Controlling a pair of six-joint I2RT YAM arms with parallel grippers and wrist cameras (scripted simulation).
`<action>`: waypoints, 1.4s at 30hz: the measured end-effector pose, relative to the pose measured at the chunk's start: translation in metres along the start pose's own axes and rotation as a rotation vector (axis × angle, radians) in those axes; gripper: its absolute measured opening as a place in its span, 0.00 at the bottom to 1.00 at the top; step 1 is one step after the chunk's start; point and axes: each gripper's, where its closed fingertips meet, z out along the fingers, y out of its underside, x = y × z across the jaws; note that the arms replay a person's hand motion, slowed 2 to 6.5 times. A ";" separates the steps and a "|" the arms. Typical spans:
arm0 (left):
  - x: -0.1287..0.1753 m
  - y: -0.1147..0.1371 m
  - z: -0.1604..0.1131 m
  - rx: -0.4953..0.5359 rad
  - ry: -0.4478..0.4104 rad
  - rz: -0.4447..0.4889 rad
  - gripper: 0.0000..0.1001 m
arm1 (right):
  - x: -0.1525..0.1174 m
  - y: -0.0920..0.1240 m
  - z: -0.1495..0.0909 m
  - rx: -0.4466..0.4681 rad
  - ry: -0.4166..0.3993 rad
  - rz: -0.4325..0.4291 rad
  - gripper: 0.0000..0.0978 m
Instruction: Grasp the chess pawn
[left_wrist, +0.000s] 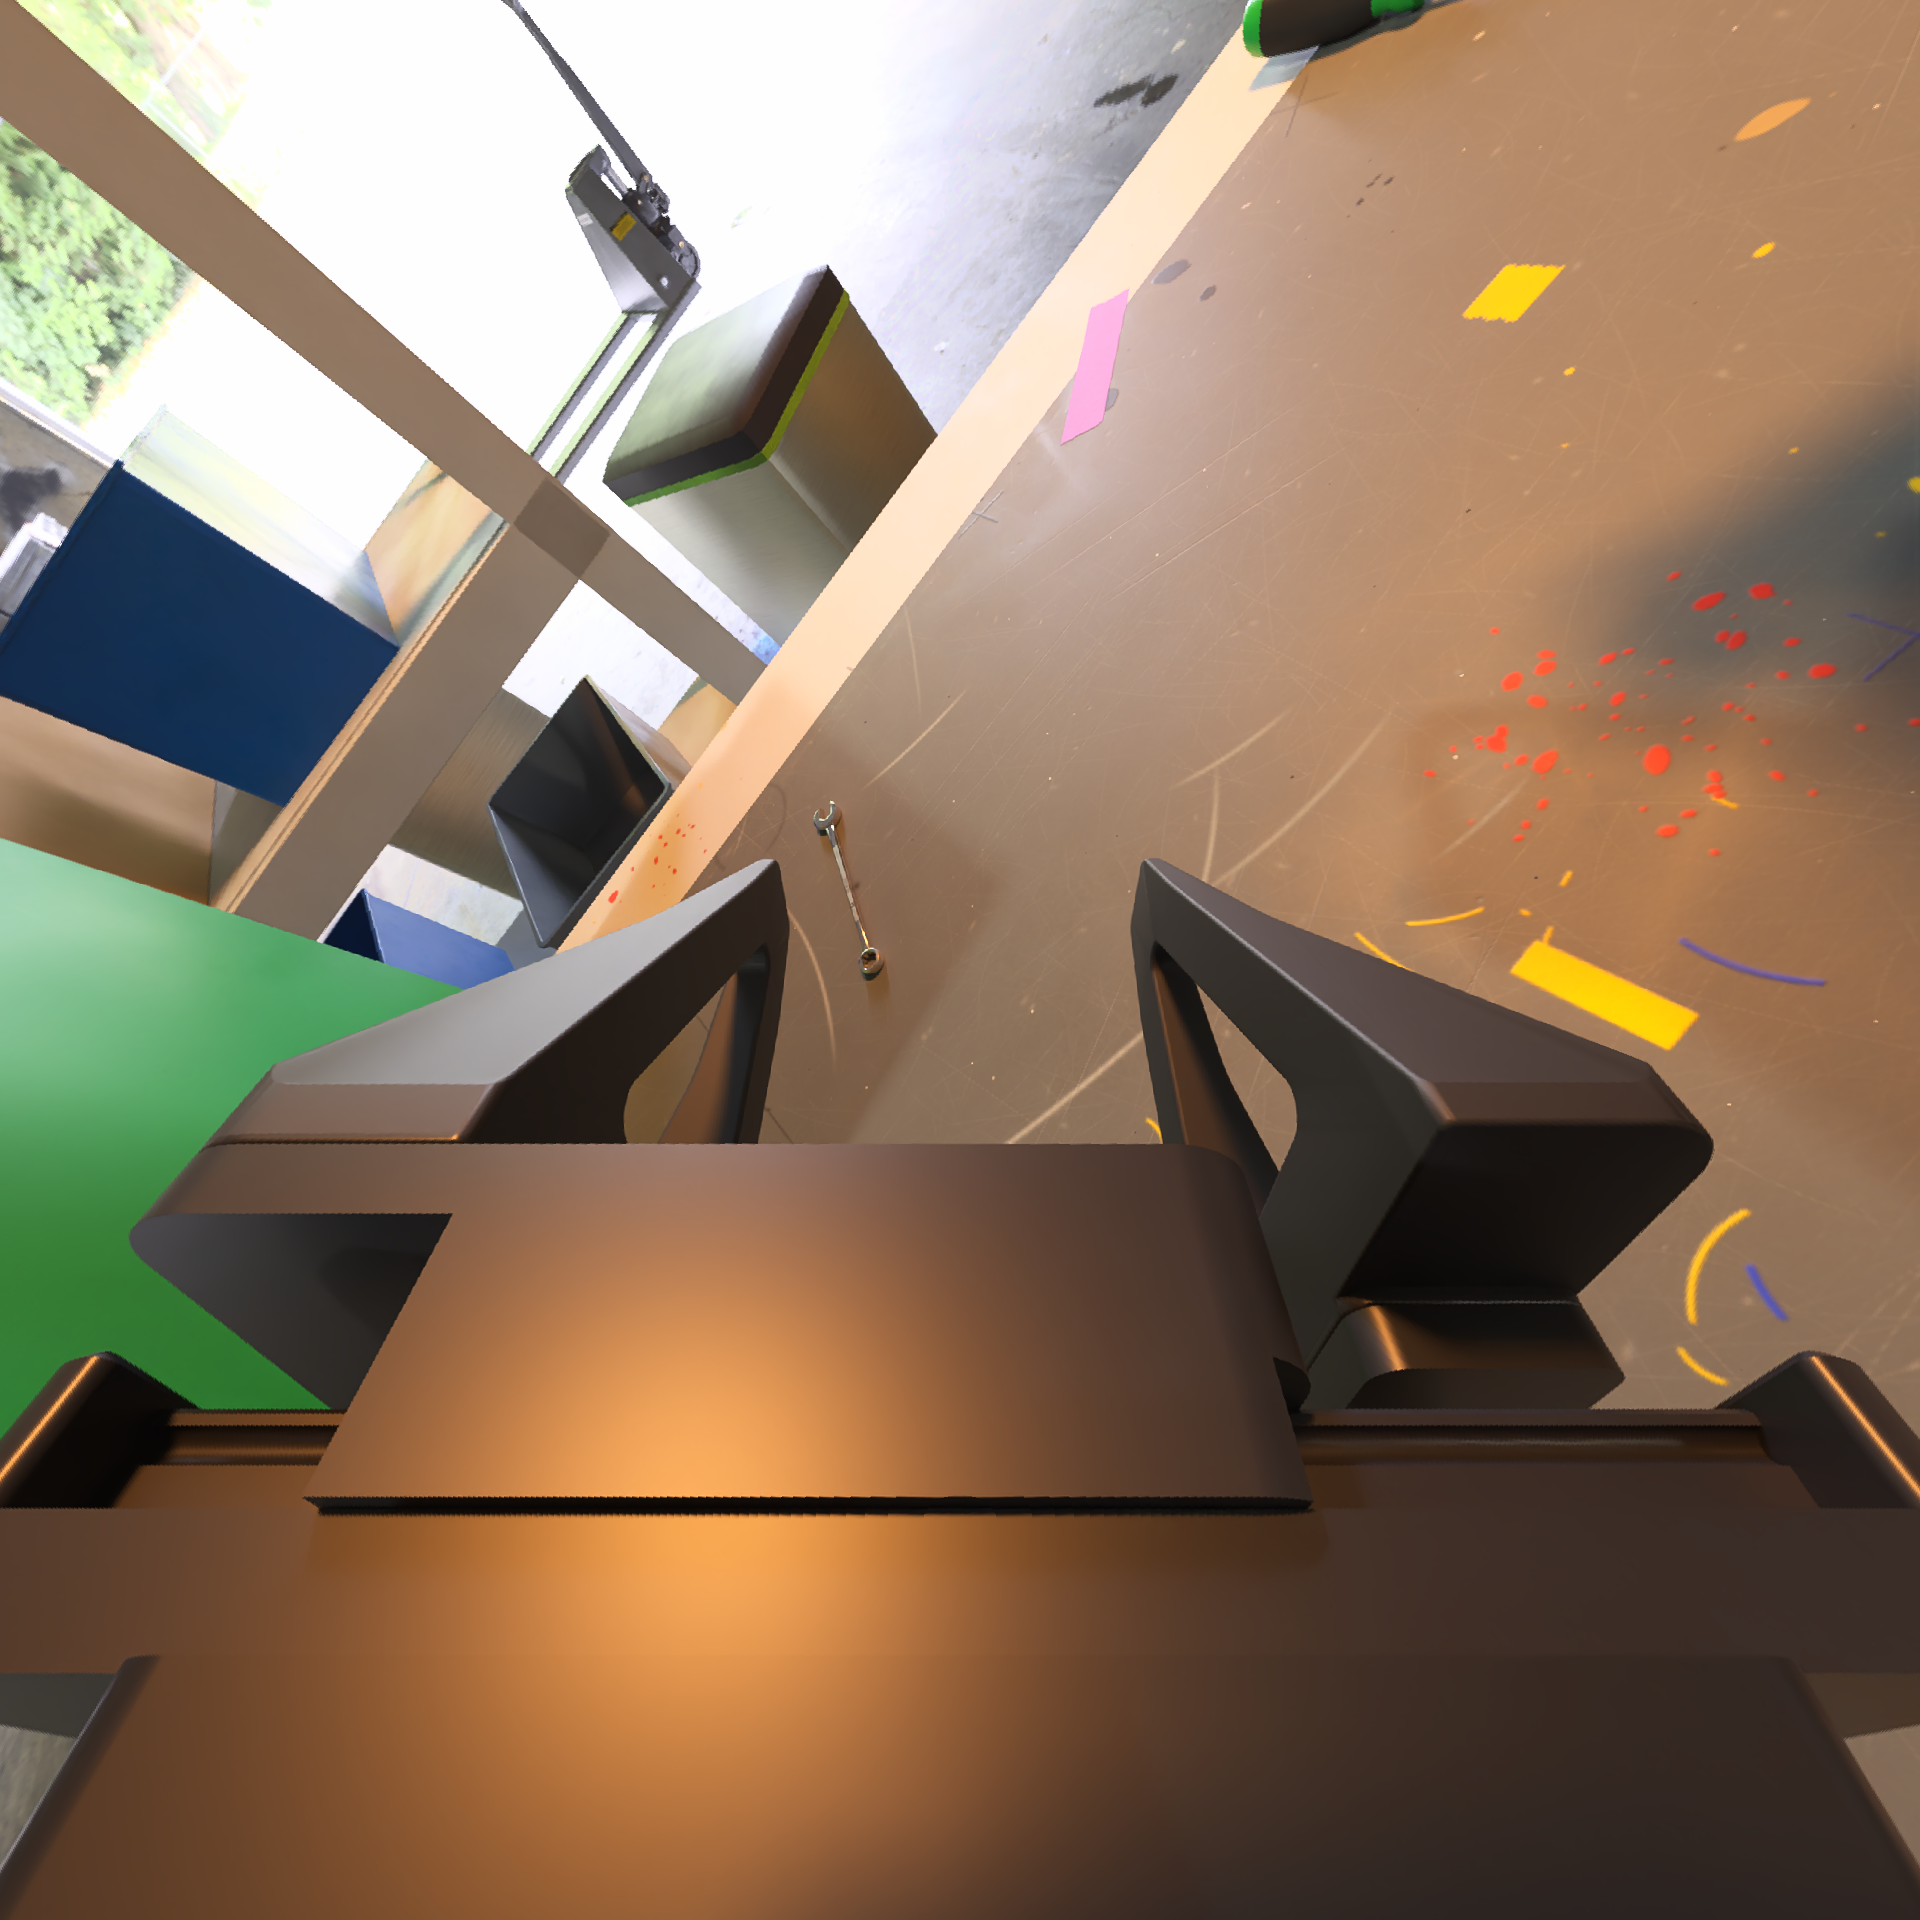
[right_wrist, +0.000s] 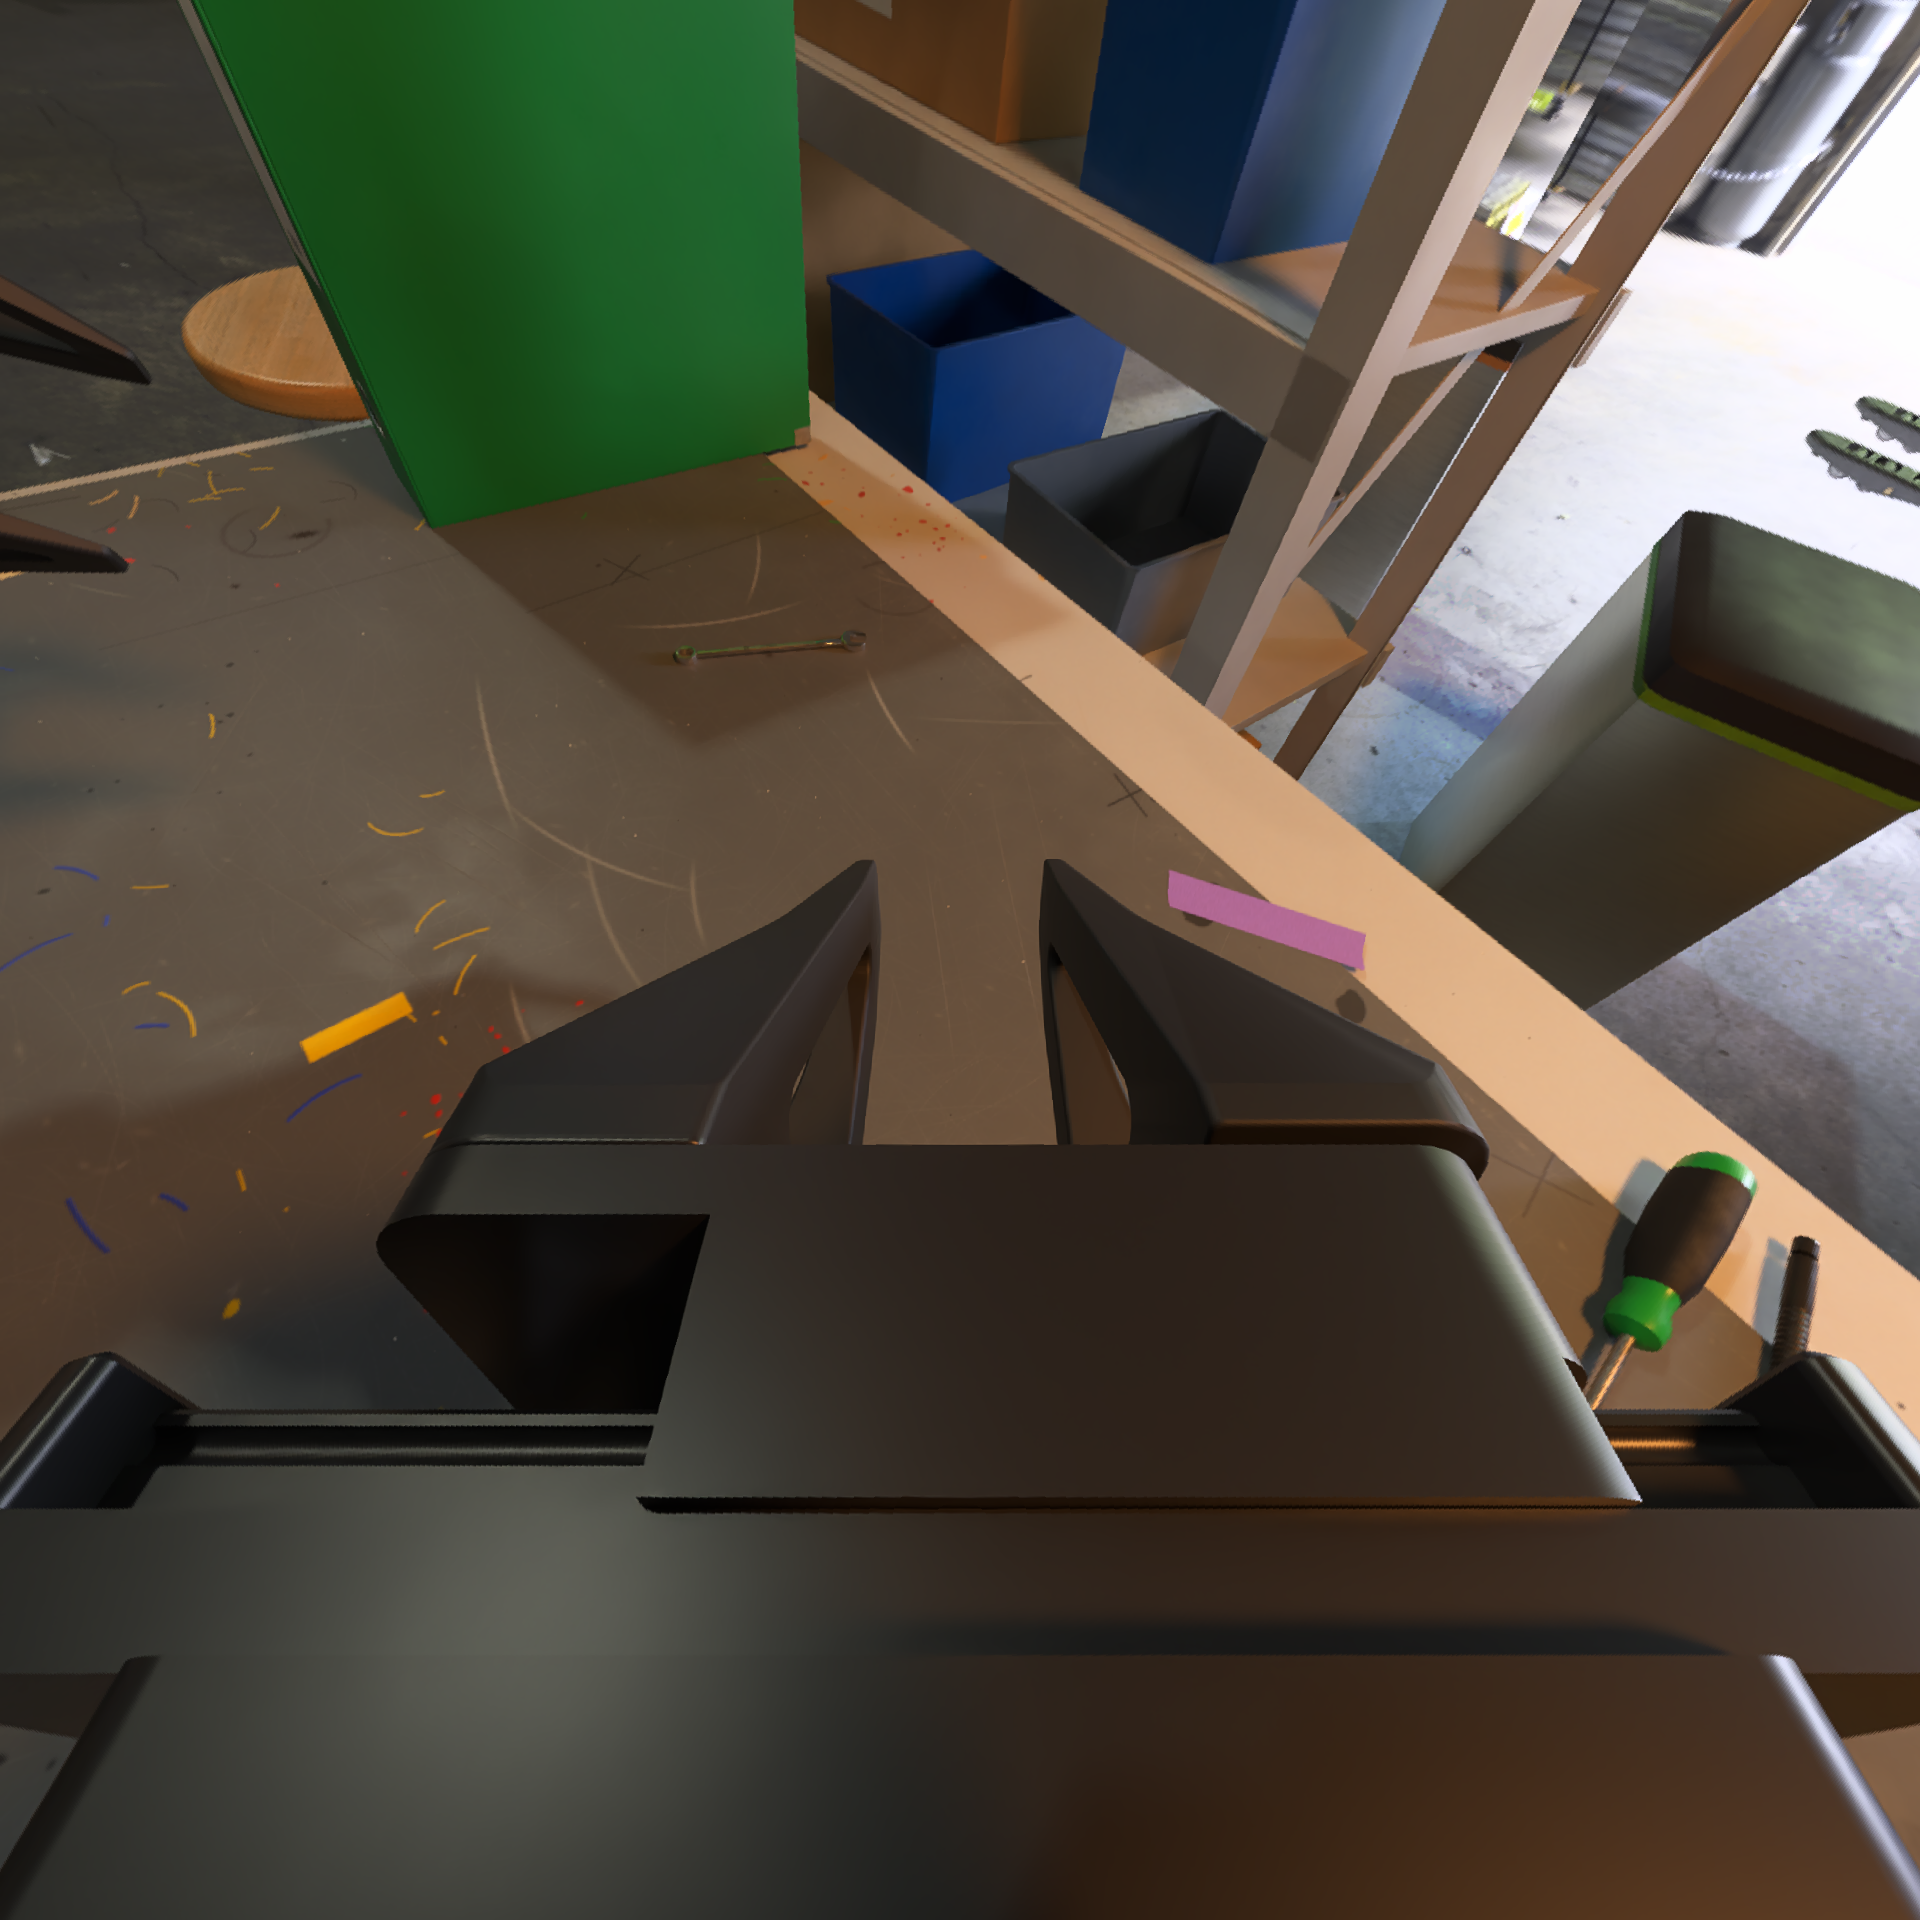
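Our left gripper (left_wrist: 961, 862) is spread wide over the table (left_wrist: 1351, 623) near a small wrench (left_wrist: 850, 891); our right gripper (right_wrist: 958, 862) is parted narrowly, empty. We see no chess pawn, so we judge we're searching; next we must locate it.

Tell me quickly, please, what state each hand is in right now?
Left hand: open, holding nothing; a wrench lies on the table beyond it.
Right hand: open, holding nothing.
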 end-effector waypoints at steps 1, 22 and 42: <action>0.000 0.000 0.000 0.000 0.001 0.001 0.56 | 0.000 0.003 0.000 -0.004 -0.002 0.004 0.27; 0.005 -0.001 0.002 -0.005 0.006 0.021 0.56 | 0.003 0.058 0.009 -0.140 0.002 0.167 0.27; 0.010 -0.001 0.003 -0.008 0.016 0.032 0.56 | 0.014 0.072 0.012 -0.172 0.062 0.247 0.27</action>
